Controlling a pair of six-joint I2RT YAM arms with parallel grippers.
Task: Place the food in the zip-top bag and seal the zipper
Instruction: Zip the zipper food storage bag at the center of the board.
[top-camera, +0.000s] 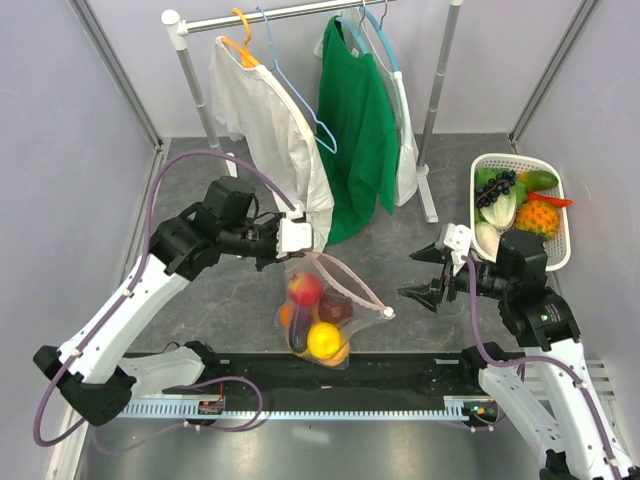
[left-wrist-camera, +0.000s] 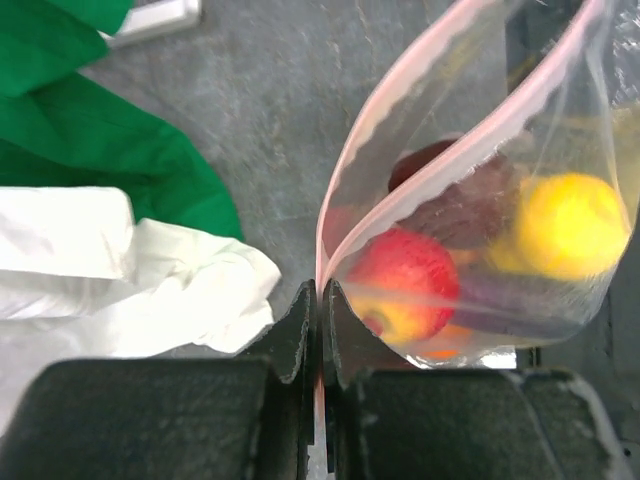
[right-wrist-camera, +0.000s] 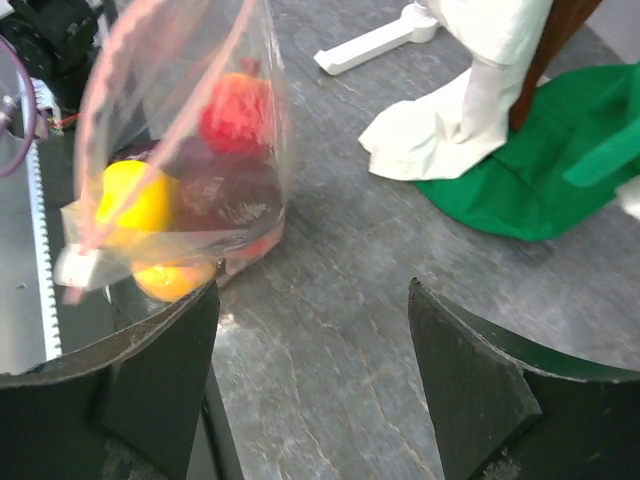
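Observation:
The zip-top bag (top-camera: 318, 318) hangs from its top corner above the grey table, and the food shows through it. Inside are a red-and-yellow fruit (top-camera: 305, 288), a yellow fruit (top-camera: 323, 340), a dark purple piece (top-camera: 336, 308) and something orange underneath. My left gripper (top-camera: 300, 240) (left-wrist-camera: 320, 290) is shut on the corner of the pink zipper (left-wrist-camera: 352, 160). From that pinch the zipper's two strips spread apart, so the mouth gapes. A white slider (top-camera: 387, 313) sits at the far end. My right gripper (top-camera: 425, 277) (right-wrist-camera: 312, 300) stands open and holds nothing, to the right of the bag (right-wrist-camera: 180, 120).
A white basket (top-camera: 566, 225) at the right holds more toy fruits and vegetables. Behind the bag, a clothes rack carries a white garment (top-camera: 265, 120) and a green one (top-camera: 355, 120) that drape down to the table. A black rail (top-camera: 380, 385) runs along the near edge.

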